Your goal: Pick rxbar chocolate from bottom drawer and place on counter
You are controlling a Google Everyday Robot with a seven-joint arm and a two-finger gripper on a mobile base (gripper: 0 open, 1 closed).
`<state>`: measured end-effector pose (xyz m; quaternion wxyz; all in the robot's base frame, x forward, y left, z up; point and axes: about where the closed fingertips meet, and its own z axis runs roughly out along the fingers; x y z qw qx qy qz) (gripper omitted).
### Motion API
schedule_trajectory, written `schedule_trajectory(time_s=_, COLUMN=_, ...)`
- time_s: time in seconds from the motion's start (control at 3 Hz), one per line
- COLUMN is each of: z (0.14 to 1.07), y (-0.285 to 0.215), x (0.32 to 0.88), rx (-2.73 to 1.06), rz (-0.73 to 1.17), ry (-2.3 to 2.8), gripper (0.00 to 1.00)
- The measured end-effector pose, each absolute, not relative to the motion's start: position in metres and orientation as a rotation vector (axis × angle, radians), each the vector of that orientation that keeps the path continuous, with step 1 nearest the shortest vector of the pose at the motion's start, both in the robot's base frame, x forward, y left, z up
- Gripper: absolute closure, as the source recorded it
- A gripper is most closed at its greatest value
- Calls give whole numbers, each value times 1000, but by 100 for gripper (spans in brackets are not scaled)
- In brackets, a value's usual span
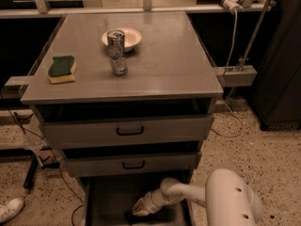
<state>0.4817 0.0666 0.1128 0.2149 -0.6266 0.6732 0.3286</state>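
Pincer (137, 208) beside rxbar chocolate (128, 215), in bottom drawer (107, 197)

Gripper (138, 208) inside the open bottom drawer (107, 200), close to its floor. On the table (164, 74) above: sponge (62, 68) at left, can (116, 42) before a bowl (134, 35).

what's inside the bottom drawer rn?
The gripper reaches into the bottom drawer, over a dark shape, likely the rxbar chocolate. The arm covers the right part of the floor.
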Motion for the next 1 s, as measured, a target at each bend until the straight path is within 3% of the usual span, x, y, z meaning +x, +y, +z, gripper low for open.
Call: schedule_trajectory(time_s=1.0, z=148, y=43, x=473, rx=-1423, rz=1026, ry=2001, gripper=100)
